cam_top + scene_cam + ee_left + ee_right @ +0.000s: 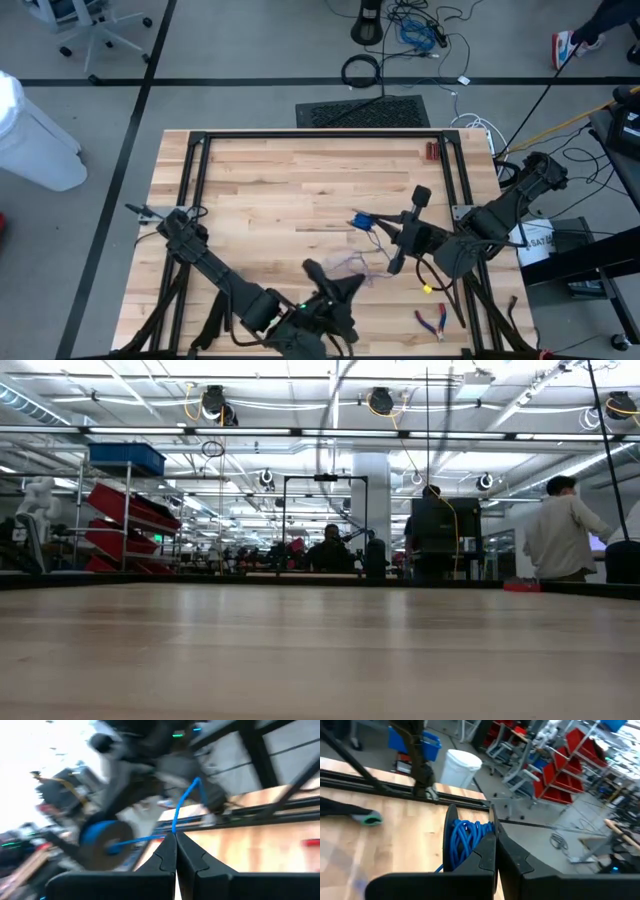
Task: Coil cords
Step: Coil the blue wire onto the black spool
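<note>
The blue cord is partly wound on a small spool point(462, 842) point(102, 837) with dark round flanges. In the high view the spool point(362, 221) hangs over the table's middle at the tip of my right gripper point(378, 232), which is shut on it. A free strand point(145, 840) runs from the spool to my left gripper point(174, 836), which is shut on it nearer the front edge point(350, 283). A second stretch of cord point(187, 795) arcs from there up toward the right arm. The low view shows neither gripper nor cord. My left gripper pinches a single strand of the blue cord point(170, 835) at its fingertips. The cord runs across the fingers and is clear of the table. One side leads straight to the spool, the other curves upward. My right gripper holds the spool at the side nearest its fingers point(492, 827), the blue windings lying against one finger point(485, 850). The fingers themselves hide what they pinch. They reach in roughly level from the table's right, and the spool is lifted clear of the table.
Red-handled pliers point(432, 320) lie near the front right corner, and a small yellow tag is on the right arm's cable. A small red item point(432, 150) sits at the far right edge. A black frame point(320, 135) rims the table. People stand in the room beyond point(560, 530).
</note>
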